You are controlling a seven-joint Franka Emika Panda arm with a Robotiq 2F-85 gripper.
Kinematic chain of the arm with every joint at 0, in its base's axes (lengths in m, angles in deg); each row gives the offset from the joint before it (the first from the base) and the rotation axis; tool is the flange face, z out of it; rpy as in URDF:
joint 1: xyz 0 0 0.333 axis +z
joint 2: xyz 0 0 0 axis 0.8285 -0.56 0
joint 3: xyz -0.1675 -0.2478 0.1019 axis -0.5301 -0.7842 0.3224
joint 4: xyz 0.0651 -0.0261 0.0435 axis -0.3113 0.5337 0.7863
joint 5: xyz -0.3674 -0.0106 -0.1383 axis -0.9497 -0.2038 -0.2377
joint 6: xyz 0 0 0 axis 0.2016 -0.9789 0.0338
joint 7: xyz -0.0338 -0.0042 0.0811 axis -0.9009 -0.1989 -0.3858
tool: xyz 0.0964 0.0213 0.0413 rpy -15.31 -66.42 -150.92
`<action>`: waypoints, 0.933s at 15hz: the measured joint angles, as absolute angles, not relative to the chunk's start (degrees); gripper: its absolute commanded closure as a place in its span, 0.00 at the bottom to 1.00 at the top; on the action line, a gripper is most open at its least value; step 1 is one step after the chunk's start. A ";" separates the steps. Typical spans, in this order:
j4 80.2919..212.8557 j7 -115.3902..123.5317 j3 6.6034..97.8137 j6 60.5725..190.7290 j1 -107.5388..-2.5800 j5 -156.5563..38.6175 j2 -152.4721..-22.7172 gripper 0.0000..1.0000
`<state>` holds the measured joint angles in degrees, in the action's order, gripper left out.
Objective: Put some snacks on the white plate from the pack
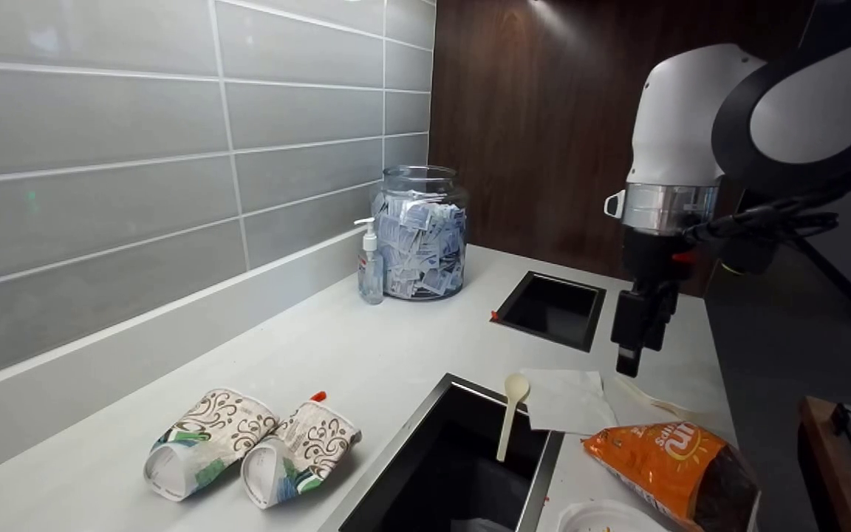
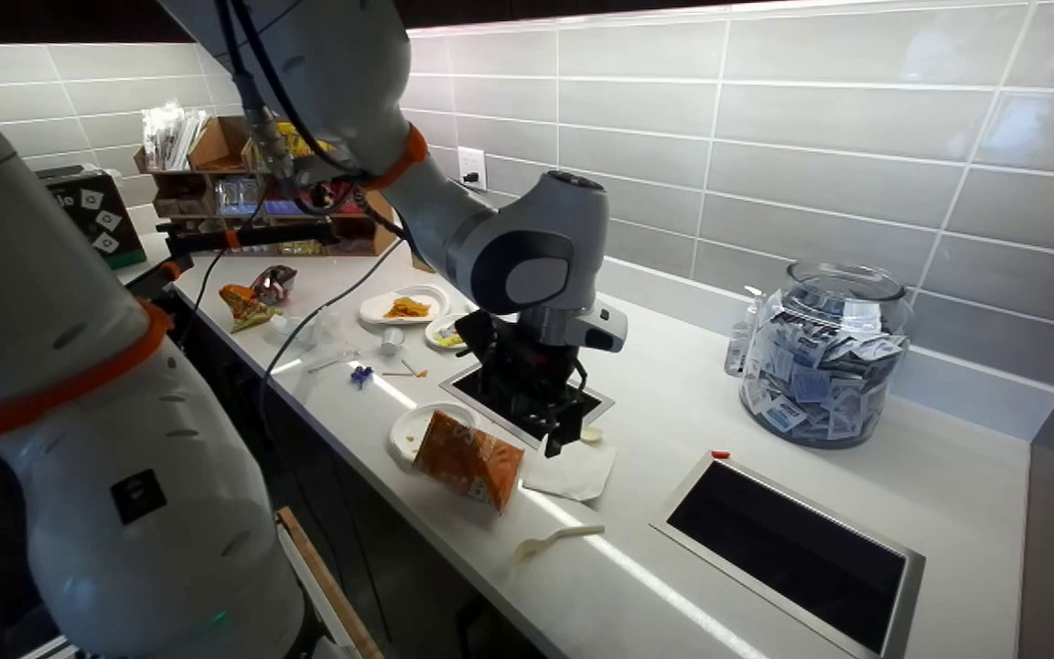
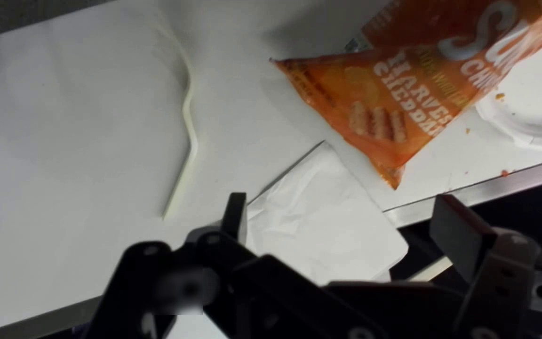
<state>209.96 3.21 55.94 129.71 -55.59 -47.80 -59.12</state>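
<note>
The pack is a crinkly orange foil bag lying on the counter near its front edge. It shows in both exterior views and at the upper right of the wrist view. The white plate sits beside the bag, partly hidden behind it, with small crumbs on it. The plate is cut off at the edge of the wrist view and of an exterior view. My gripper is open and empty. It hovers above the napkin and the bin edge, apart from the bag, and shows in both exterior views.
A white napkin lies under the gripper. A cream spoon lies across the bin opening's rim. Another pale utensil lies on the counter. A glass jar, a pump bottle and two crushed patterned paper cups stand farther off.
</note>
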 measured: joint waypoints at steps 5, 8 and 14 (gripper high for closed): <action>209.64 -0.81 57.38 128.22 -53.88 -43.48 -61.33 0.00; 209.20 -5.92 57.54 128.25 -53.93 -43.44 -62.26 0.00; 208.45 -9.61 57.66 127.91 -53.86 -39.76 -63.56 0.00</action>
<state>208.45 -9.61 57.66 127.91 -53.86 -39.76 -63.56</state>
